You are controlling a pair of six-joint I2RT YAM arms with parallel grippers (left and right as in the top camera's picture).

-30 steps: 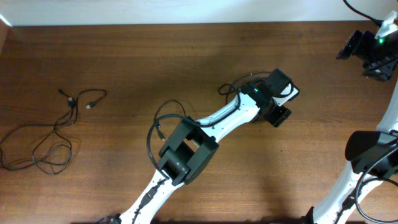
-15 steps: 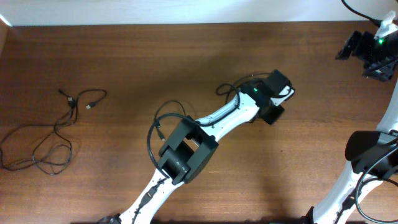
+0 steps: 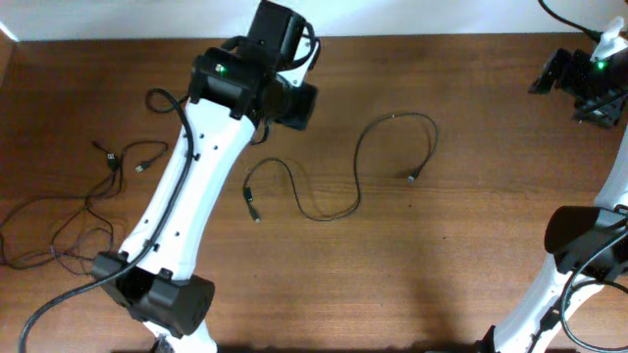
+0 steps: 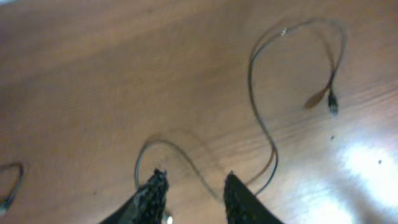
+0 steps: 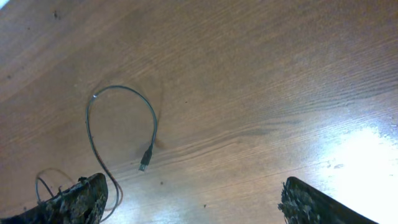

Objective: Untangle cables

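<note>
One thin black cable [image 3: 356, 181] lies alone, spread in loose curves on the middle of the wooden table, with a plug at each end. It also shows in the left wrist view [image 4: 251, 87] and the right wrist view [image 5: 153, 118]. A bunch of several other thin black cables [image 3: 86, 204] lies at the table's left side. My left gripper [image 3: 299, 103] is open and empty above the table's back, left of the lone cable; the left wrist view [image 4: 193, 183] shows its jaws apart. My right gripper [image 3: 554, 74] hangs at the far right back corner, open wide and empty [image 5: 193, 193].
The left arm's white links [image 3: 186, 186] stretch from the front edge across the table between the bunch and the lone cable. The right arm reaches in from the front edge, at the right. A white wall runs along the back.
My left arm has swung from the table's middle to the back left. The lone cable, mostly hidden under the arm before, now lies uncovered and spread out. The right gripper has not moved.
</note>
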